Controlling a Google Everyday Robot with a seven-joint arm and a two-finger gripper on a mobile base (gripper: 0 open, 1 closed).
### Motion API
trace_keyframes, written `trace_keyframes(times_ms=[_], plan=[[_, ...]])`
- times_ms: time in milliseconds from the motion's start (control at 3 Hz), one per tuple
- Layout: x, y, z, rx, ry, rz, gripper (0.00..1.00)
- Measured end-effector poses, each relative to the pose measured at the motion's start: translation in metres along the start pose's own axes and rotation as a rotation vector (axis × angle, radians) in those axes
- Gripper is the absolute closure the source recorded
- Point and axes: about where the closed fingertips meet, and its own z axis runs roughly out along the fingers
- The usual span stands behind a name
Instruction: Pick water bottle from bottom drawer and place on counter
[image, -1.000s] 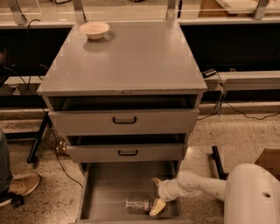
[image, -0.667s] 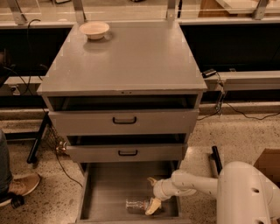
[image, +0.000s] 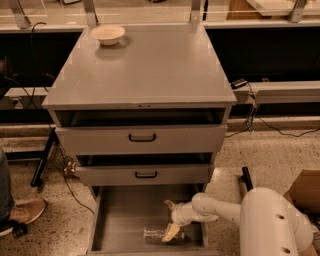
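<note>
Since a second ago the white two-finger gripper (image: 170, 219) has slid toward 9 o'clock inside the drawer. The bottle hasn't shifted.

Gripper: down in the deep grey metal bottom drawer (image: 120, 215), at roughly 5 o'clock on its floor. It's spread wide and gripping nothing. The tan fingers (image: 171, 233) are splayed along the 12–6 line. The upper tip points to 12 o'clock and hangs free over bare floor. The lower tip lies across the 3 o'clock end of the bottle. Can't tell whether it is touching or just overlapping in view.

Small clear crinkled plastic water bottle (image: 152, 234): lying on its side on the drawer floor, long axis running 9 to 3. It's close to the front edge at 6 o'clock and just at 7 o'clock from the gripper.

White robot arm (image: 217, 210): comes in from 3 o'clock over the drawer's right wall, from the bulky white body at 4 o'clock in frame.

Broad flat smooth grey counter (image: 150, 75): holds only a shallow cream bowl (image: 107, 34), at its 11 o'clock corner.

The two shallower grey drawers with black handles, upper (image: 142, 138) and middle (image: 146, 175), are both partly pulled out above the bottom one.

Surroundings: brown shoe (image: 22, 212) on the speckled floor at 8 o'clock, cardboard box (image: 306, 192) at 4 o'clock.
</note>
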Motion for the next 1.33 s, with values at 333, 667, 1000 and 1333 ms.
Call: trace_keyframes(times_ms=[333,667,1000,1333], plan=[[0.008,-0.005,0.014,0.005,0.019,-0.009,0.00],[0.027,-0.001,0.030,-0.022,0.047,0.005,0.00],[0.041,0.005,0.037,-0.045,0.068,0.019,0.19],[0.044,0.008,0.039,-0.054,0.074,0.021,0.42]])
